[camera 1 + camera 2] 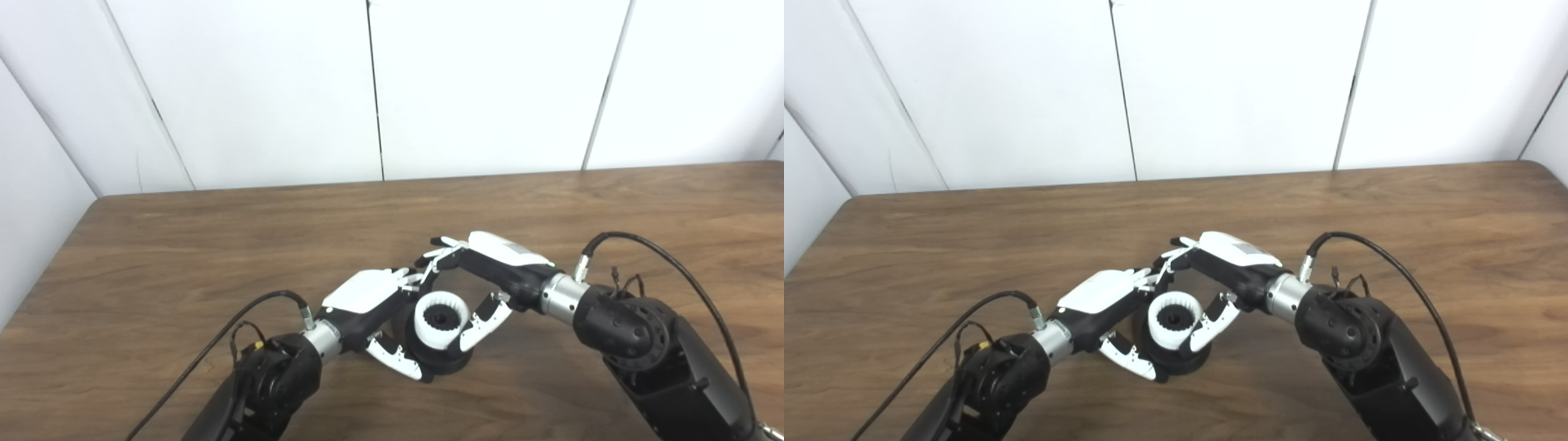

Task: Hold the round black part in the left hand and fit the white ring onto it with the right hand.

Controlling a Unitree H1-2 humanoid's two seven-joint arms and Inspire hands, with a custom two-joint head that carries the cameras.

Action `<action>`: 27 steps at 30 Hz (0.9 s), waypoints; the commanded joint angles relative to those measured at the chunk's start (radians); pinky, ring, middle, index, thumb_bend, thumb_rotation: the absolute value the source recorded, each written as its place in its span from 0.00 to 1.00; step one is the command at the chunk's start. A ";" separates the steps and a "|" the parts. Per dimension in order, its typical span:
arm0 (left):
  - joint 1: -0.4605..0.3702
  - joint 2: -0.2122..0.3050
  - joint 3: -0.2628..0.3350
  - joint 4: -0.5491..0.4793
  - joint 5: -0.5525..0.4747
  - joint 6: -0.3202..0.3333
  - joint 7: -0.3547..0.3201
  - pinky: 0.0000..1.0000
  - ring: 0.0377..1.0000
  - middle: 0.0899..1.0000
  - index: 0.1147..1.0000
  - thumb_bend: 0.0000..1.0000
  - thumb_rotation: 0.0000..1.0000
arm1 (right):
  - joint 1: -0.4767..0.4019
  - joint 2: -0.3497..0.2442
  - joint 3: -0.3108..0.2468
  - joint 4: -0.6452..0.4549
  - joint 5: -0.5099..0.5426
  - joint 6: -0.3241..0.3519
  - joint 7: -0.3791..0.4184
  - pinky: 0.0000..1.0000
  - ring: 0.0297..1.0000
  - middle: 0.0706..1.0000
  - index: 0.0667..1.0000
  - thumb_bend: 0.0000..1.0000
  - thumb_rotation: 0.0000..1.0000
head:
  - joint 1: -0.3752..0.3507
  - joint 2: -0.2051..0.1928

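Toothed white plastic ring [441, 318], clamped by right hand [490, 275], atop round black plastic part [442, 361] clasped by left hand [373, 306]; risk: tilted seating, jamming.

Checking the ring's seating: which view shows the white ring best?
Left eye view: the ring appears slightly larger, its toothed inside visible on the black part. Right eye view shows the same, a little smaller.

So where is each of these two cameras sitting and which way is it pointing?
Left eye view: head camera, looking down at the wooden table; both forearms show, left hand, right hand.
Right eye view: beside it, slightly rightward, same downward aim, same arms.
Shared: white ring on the round black part, held between both hands.
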 commanded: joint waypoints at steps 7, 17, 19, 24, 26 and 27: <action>-0.028 0.007 0.007 -0.026 -0.003 0.001 -0.003 1.00 1.00 0.96 0.67 0.98 0.42 | -0.030 0.007 -0.004 -0.007 -0.002 -0.040 -0.019 1.00 0.99 0.85 0.46 0.52 0.15 | 0.002 0.003; -0.025 0.007 0.011 -0.026 -0.005 0.001 -0.001 1.00 1.00 0.95 0.68 0.99 0.43 | -0.023 0.005 -0.001 -0.014 -0.005 -0.016 -0.002 1.00 0.98 0.86 0.60 0.87 0.26 | 0.003 0.005; -0.025 0.008 0.011 -0.028 -0.006 0.006 -0.006 1.00 1.00 0.95 0.68 0.98 0.43 | -0.024 0.004 -0.002 -0.015 -0.003 -0.010 0.003 1.00 0.98 0.86 0.63 0.95 0.29 | 0.003 0.005; -0.025 0.009 0.011 -0.032 -0.008 0.014 -0.015 1.00 1.00 0.96 0.70 0.99 0.44 | -0.027 0.001 -0.006 -0.019 -0.003 0.003 0.016 1.00 0.98 0.87 0.68 1.00 0.33 | 0.004 0.006; -0.026 0.008 0.010 -0.033 -0.009 0.018 -0.020 1.00 1.00 0.96 0.70 0.99 0.45 | -0.027 0.001 -0.008 -0.019 -0.002 0.004 0.017 1.00 0.98 0.87 0.69 1.00 0.33 | 0.004 0.005; -0.026 0.008 0.010 -0.033 -0.008 0.019 -0.021 1.00 1.00 0.96 0.70 0.99 0.45 | -0.026 0.001 -0.008 -0.019 -0.003 0.003 0.017 1.00 0.98 0.87 0.69 1.00 0.32 | 0.004 0.005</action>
